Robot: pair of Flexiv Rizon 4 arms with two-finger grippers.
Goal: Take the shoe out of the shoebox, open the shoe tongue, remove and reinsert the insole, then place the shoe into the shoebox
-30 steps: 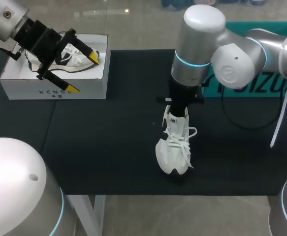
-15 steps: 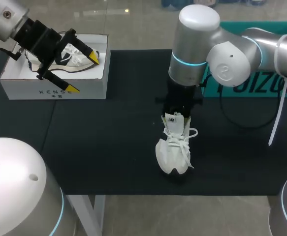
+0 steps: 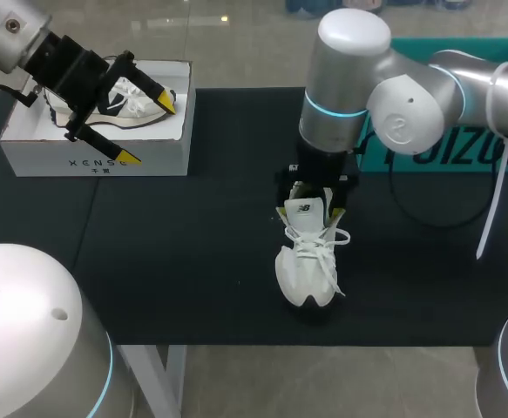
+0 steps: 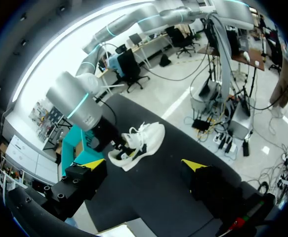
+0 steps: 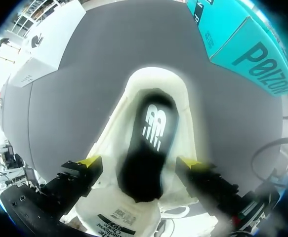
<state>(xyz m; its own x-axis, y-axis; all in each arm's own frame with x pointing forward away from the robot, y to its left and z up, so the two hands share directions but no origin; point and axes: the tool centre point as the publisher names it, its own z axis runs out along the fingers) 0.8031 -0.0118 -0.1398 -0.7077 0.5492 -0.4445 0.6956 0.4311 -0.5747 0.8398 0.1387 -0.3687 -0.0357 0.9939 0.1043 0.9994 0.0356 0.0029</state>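
A white laced shoe (image 3: 306, 266) stands on the black table mat, toe toward the near edge. Its tongue (image 3: 304, 209) is lifted and shows a logo. My right gripper (image 3: 308, 212) hangs open inside the shoe's mouth, a yellow tip on each side of the tongue. In the right wrist view the open right gripper (image 5: 140, 163) spreads the shoe's mouth from inside, and the black insole (image 5: 148, 143) lies inside it. My left gripper (image 3: 147, 131) stands open and empty over the white shoebox (image 3: 97, 152). From the left gripper (image 4: 143, 164) the shoe (image 4: 140, 144) lies well to the right.
A second white shoe (image 3: 125, 96) lies inside the shoebox at the table's far left. A teal box (image 3: 450, 144) stands at the far right, behind my right arm. Bare black mat lies between the shoebox and the shoe.
My right gripper has opened and spread the shoe's mouth from inside, and the tongue now stands free showing its logo. The left arm has not moved.
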